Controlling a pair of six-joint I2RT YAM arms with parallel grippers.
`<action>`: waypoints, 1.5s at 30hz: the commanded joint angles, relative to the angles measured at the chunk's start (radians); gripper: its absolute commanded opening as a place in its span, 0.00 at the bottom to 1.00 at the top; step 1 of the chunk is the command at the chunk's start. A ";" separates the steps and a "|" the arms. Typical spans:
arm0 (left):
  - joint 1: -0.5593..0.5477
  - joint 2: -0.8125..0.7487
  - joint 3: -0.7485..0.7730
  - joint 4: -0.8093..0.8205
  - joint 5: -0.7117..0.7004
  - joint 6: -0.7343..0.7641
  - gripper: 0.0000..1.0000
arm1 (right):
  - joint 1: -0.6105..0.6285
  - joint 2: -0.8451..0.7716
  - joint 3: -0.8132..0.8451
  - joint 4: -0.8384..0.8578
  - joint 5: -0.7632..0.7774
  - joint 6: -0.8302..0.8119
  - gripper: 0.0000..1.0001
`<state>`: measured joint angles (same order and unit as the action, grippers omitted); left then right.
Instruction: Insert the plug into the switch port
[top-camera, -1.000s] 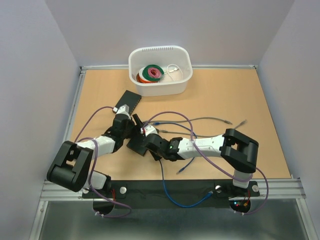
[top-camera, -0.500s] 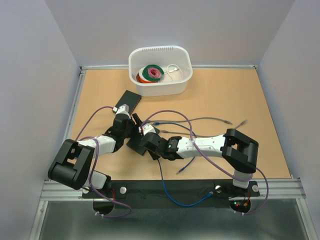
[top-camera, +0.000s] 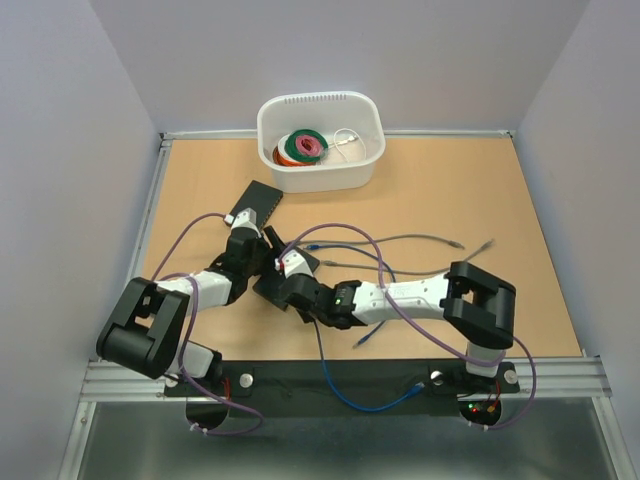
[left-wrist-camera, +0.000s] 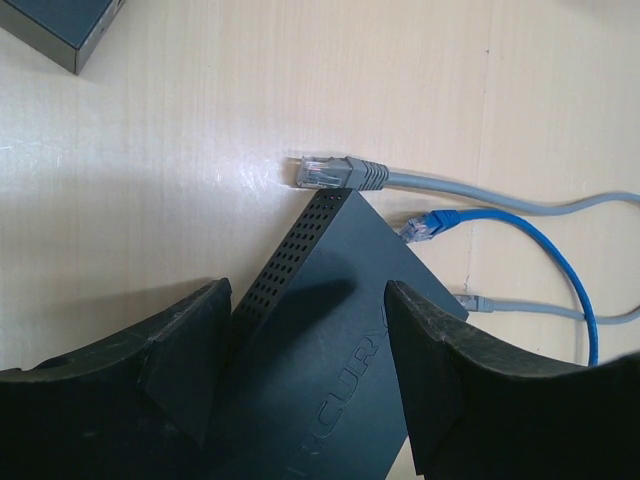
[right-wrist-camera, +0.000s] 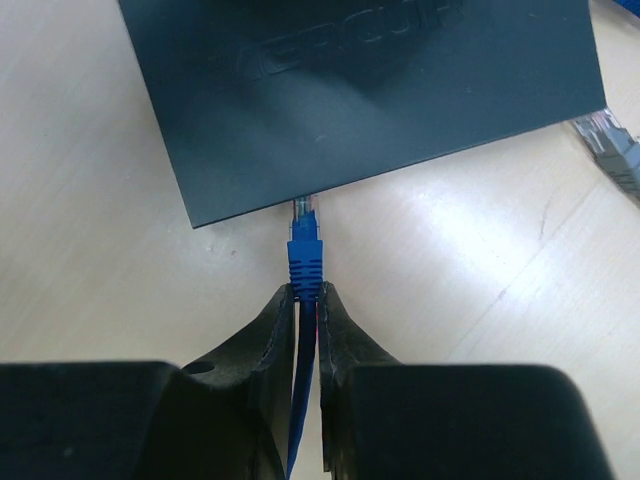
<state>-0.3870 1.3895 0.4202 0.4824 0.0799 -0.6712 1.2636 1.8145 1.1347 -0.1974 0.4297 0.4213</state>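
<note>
Top external view showed me the left arm (top-camera: 200, 285) and right arm (top-camera: 410, 292) meeting over the switch (top-camera: 270, 288) in the middle of the bench (top-camera: 480, 200). Left wrist view: the left tool (left-wrist-camera: 310, 370) stood with its fingers (left-wrist-camera: 190, 350) apart on both sides of the switch, I judged to stop it from sliding. Right wrist view: the right tool (right-wrist-camera: 307, 300) was clamped on the blue cable (right-wrist-camera: 303, 385) just behind the plug (right-wrist-camera: 305, 250), I think to keep it stiff. Its tip reached the switch edge; the port I could not see.

- Left claw (top-camera: 258, 250) and right claw (top-camera: 291, 272) meet over the black switch (top-camera: 270, 291) on the tabletop (top-camera: 450, 190).
- Blue cable (top-camera: 323, 350) trails from there to the near edge.
- White basket (top-camera: 320, 175) stands at the far edge.
</note>
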 joint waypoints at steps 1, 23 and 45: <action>-0.021 0.031 -0.029 -0.062 0.046 -0.022 0.74 | 0.023 -0.026 -0.038 0.263 0.078 -0.045 0.00; -0.021 0.029 -0.069 -0.028 0.069 -0.065 0.73 | 0.028 0.005 -0.133 0.440 0.046 -0.085 0.00; -0.045 -0.139 -0.235 -0.059 0.087 -0.258 0.73 | 0.029 0.046 -0.101 0.431 0.152 0.002 0.00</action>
<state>-0.3752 1.2636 0.2554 0.6071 0.0231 -0.8310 1.3048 1.8404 0.9806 0.0887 0.4946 0.3973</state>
